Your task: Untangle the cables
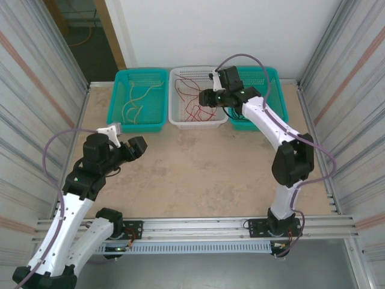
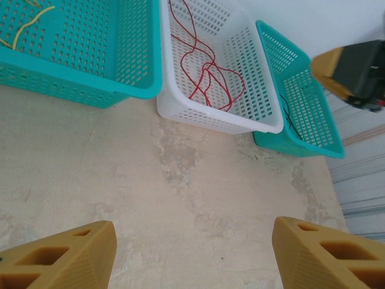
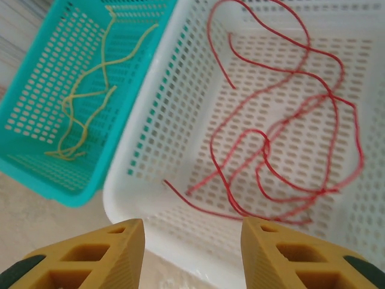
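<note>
Red cables (image 3: 283, 138) lie in loose loops on the floor of the white basket (image 3: 150, 138); from above the red cables (image 1: 194, 99) lie in the white basket (image 1: 191, 124). Pale yellow cables (image 3: 84, 114) lie in the left teal basket (image 1: 120, 123). A black cable (image 2: 285, 114) shows through the wall of the right teal basket (image 2: 313, 120). My right gripper (image 3: 192, 247) hangs open over the white basket with nothing between its fingers. My left gripper (image 2: 192, 253) is open above bare tabletop, well short of the baskets.
The three baskets stand in a row against the back wall. Corrugated metal walls close in both sides. My right arm (image 1: 271, 126) reaches over the right teal basket and hides part of it. The tabletop (image 1: 198, 168) stretches between the baskets and the arm bases.
</note>
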